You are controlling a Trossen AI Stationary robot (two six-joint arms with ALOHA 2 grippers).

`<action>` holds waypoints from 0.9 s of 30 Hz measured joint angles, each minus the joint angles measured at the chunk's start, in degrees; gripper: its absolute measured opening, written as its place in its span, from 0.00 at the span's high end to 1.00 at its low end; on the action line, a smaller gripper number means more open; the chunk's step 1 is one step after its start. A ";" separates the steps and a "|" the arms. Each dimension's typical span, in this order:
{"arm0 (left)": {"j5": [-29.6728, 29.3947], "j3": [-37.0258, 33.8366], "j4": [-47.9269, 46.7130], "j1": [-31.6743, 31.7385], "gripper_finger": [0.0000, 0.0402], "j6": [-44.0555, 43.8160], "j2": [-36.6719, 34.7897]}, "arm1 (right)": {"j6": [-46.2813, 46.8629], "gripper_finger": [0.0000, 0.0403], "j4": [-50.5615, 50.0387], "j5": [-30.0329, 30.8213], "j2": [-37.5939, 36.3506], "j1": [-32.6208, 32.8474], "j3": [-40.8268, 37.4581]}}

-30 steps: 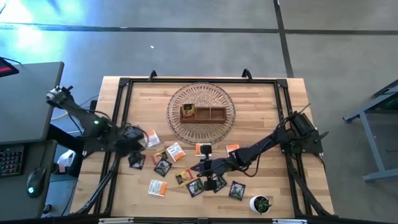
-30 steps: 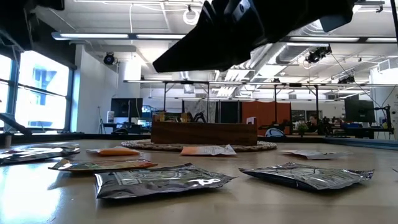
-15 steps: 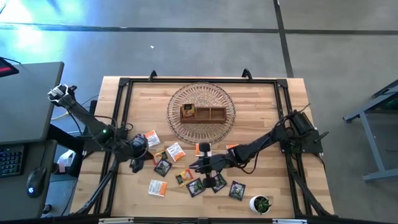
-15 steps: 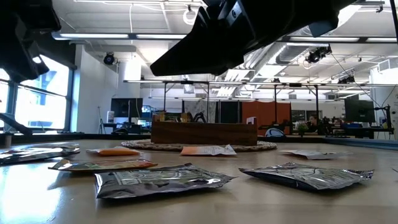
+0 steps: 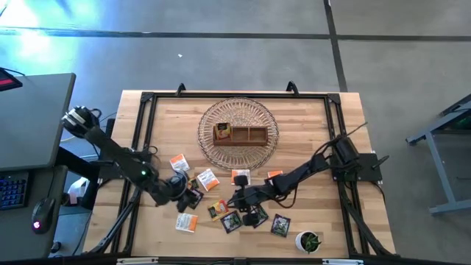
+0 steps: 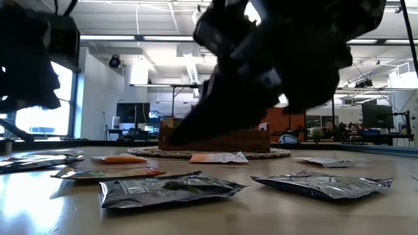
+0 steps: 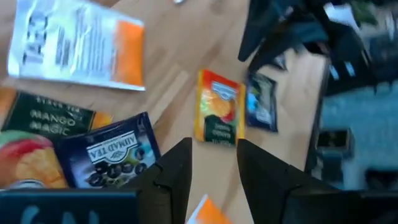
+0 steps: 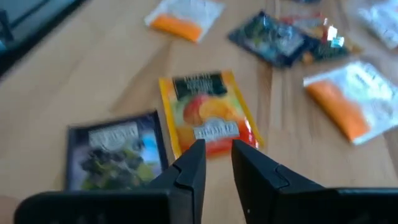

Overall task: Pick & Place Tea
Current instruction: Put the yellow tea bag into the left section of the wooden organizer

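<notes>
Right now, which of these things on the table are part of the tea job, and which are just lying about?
Part of the job:
tea sachets
wooden tray
left gripper
right gripper

Just lying about:
potted plant
wicker mat under the tray

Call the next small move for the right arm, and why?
Probably lower the right gripper straight onto the yellow-red sachet and close. Its fingers stand apart with nothing between them, aimed at that sachet lying flat on the table. The left gripper points at the same one, so it should likely hold off.
</notes>
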 joint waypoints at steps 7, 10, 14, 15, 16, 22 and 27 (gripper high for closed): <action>0.97 0.04 11.52 0.04 0.68 -9.46 12.49 | 0.04 0.85 -0.84 0.28 1.47 -0.15 0.04; 2.93 0.04 17.81 0.02 0.68 -12.04 15.99 | -0.22 0.86 -1.13 -0.10 1.47 -0.14 0.07; 4.06 0.20 22.03 0.02 0.68 -14.96 18.94 | -1.02 0.86 -1.09 -1.50 1.47 0.61 0.07; 4.29 0.28 21.89 0.02 0.68 -16.16 19.34 | -1.07 0.86 -1.11 -1.86 1.47 0.74 0.07; 4.84 0.42 21.46 0.04 0.68 -17.08 19.84 | -1.37 0.86 -0.94 -2.15 1.47 0.85 0.07; 6.93 0.57 22.27 0.02 0.68 -21.91 21.34 | -3.90 0.87 1.09 -2.54 1.47 1.01 0.07; 6.68 1.81 21.89 0.02 0.68 -22.20 22.57 | -4.03 0.89 0.89 -2.57 1.47 0.16 0.07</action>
